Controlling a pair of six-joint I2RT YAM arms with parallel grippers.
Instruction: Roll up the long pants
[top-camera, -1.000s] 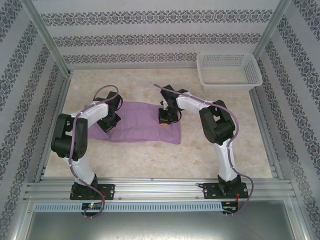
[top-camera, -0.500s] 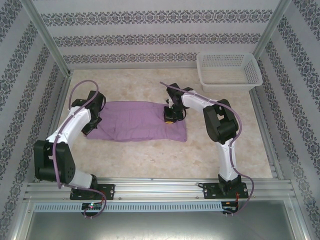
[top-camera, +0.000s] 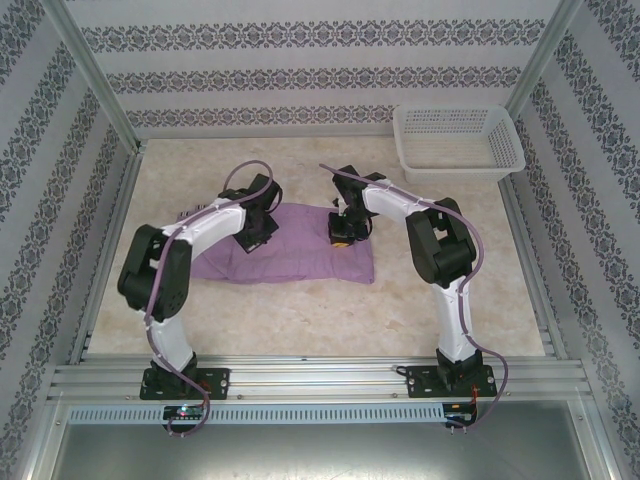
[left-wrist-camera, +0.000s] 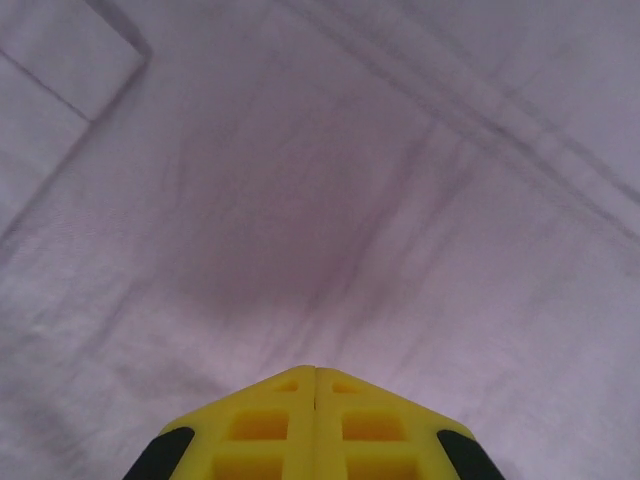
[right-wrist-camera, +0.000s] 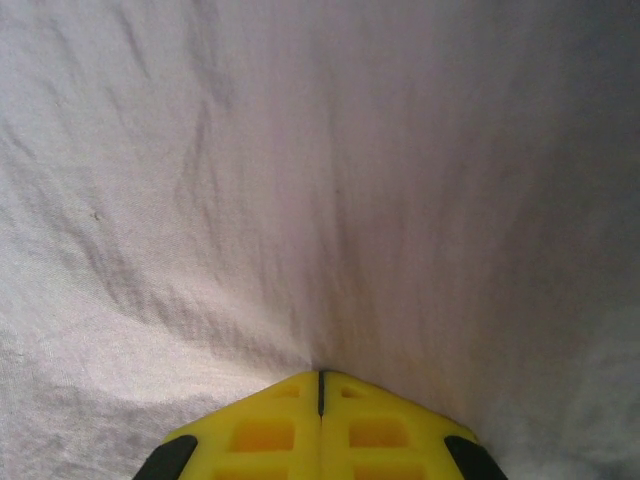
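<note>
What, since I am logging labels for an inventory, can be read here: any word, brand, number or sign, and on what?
No readable text anywhere.
long pants: plain lilac fabric, no tag showing.
white mesh basket: unmarked.
walls: ornament bands, not letters.
left gripper and right gripper: plain yellow fingers.
small board by the left arm's base: too small to read.

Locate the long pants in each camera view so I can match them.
Top external: long pants flat on table, under left gripper and right gripper.
Left wrist: long pants beyond the shut left gripper; fold edge upper left.
Right wrist: long pants beyond the shut right gripper.
Shared landmark: right gripper, yellow-tipped, near the pants' right end.
</note>
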